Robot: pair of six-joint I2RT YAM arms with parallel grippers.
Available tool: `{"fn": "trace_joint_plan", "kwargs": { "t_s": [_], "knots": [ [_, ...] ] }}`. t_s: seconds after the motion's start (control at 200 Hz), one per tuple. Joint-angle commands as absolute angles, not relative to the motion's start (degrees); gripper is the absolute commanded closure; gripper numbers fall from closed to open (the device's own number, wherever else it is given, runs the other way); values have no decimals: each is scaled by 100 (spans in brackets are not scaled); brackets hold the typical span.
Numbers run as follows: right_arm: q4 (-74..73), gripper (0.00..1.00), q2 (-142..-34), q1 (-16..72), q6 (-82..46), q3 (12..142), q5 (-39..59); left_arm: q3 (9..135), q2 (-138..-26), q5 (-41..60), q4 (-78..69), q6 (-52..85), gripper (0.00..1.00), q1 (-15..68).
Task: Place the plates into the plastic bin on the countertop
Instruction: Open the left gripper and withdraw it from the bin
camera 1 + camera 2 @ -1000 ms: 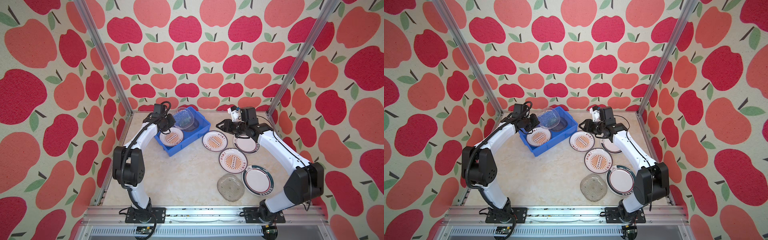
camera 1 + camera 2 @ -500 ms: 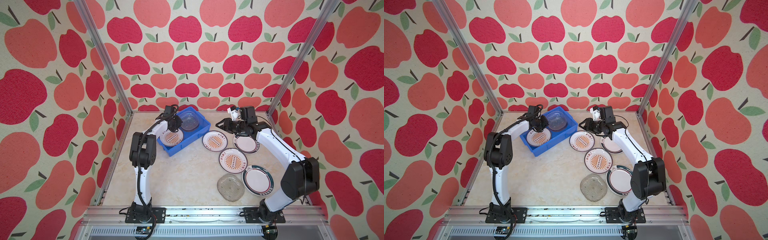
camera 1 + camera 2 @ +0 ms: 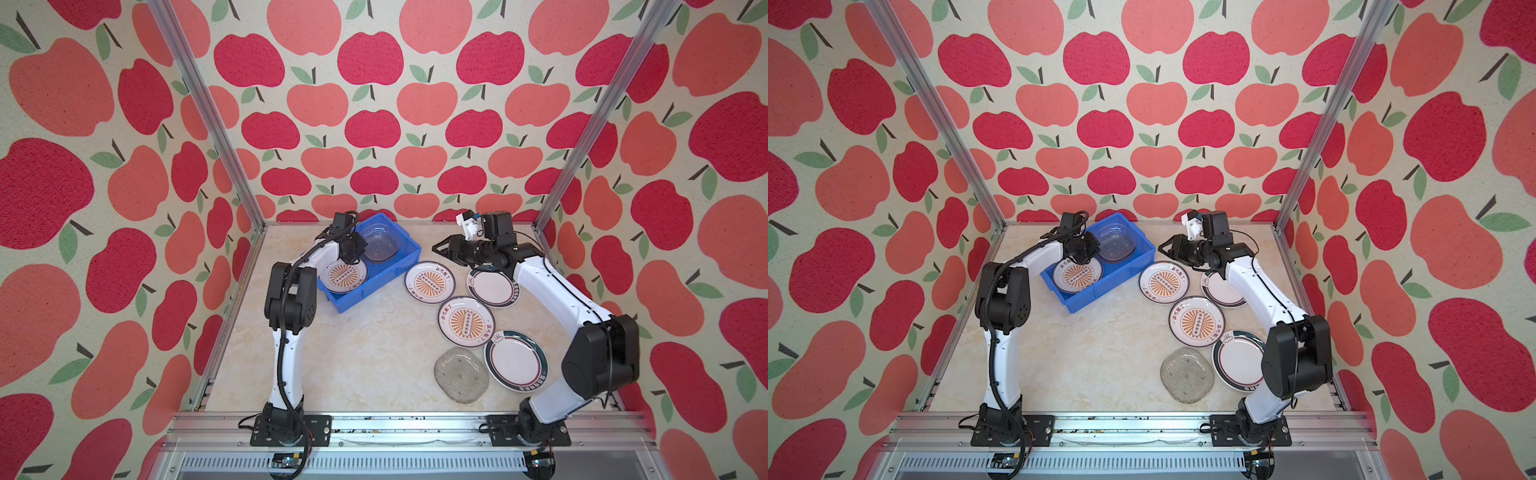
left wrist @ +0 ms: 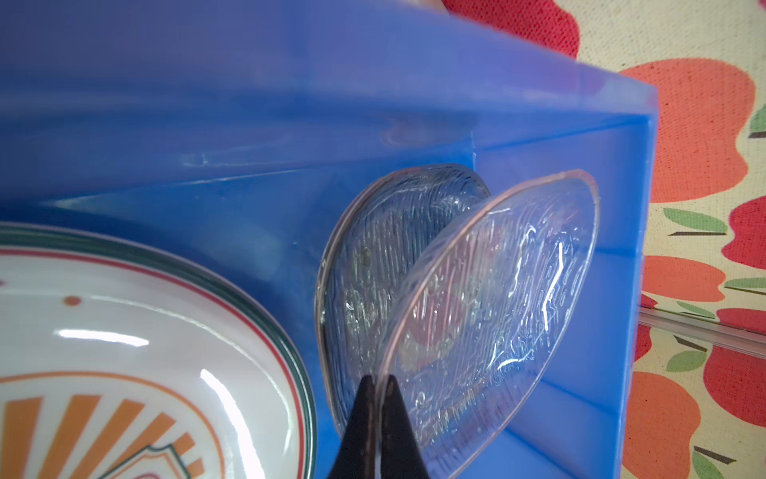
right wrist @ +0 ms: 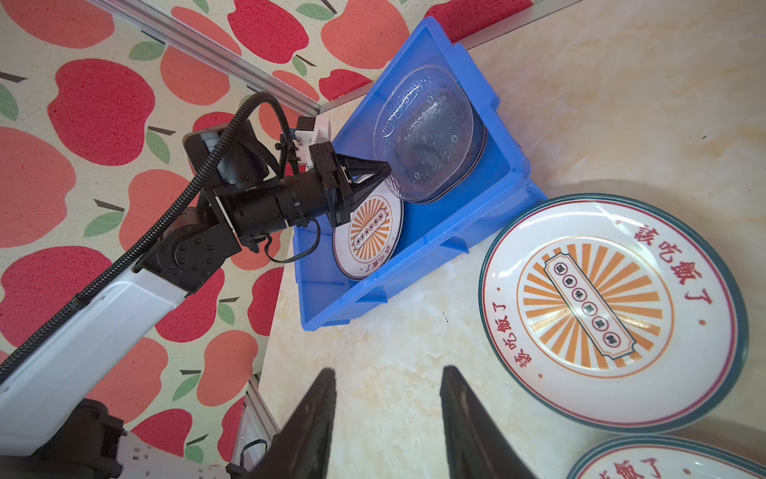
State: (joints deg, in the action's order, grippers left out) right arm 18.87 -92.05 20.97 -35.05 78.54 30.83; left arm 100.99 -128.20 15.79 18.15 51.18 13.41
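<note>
Left gripper (image 4: 378, 383) pinches the rim of a clear ribbed rounded-square glass plate (image 4: 489, 298), tilted inside the blue rectangular plastic bin (image 3: 374, 287) at eleven o'clock on the beige marble-patterned countertop (image 3: 365, 357); right gripper (image 5: 387, 373) half-spread, empty.

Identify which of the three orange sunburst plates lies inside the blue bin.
The sunburst plate lying in the blue plastic bin next to the clear glass plate that the left end effector grips; the other two sunburst plates lie on the countertop.

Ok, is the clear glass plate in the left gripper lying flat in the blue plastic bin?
Tipped up: the left gripper pinches the rim of the clear glass plate, angling it off a second glass plate below.
</note>
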Motion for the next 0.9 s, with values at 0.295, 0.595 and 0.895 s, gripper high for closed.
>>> {"fn": "trace_joint_plan", "kwargs": {
  "t_s": [0.295,0.595,0.895],
  "knots": [
    [1777,53,-9027,2048,-3612,7715,3228,10252,-12962,1549,1875,5146,95,1301],
    [1794,52,-9018,2047,-3617,7784,3208,10447,-12894,1428,2096,4853,66,1218],
    [1924,52,-9044,2054,-3426,7896,3159,10648,-12409,1377,2115,4003,21,1266]
  ]
}}
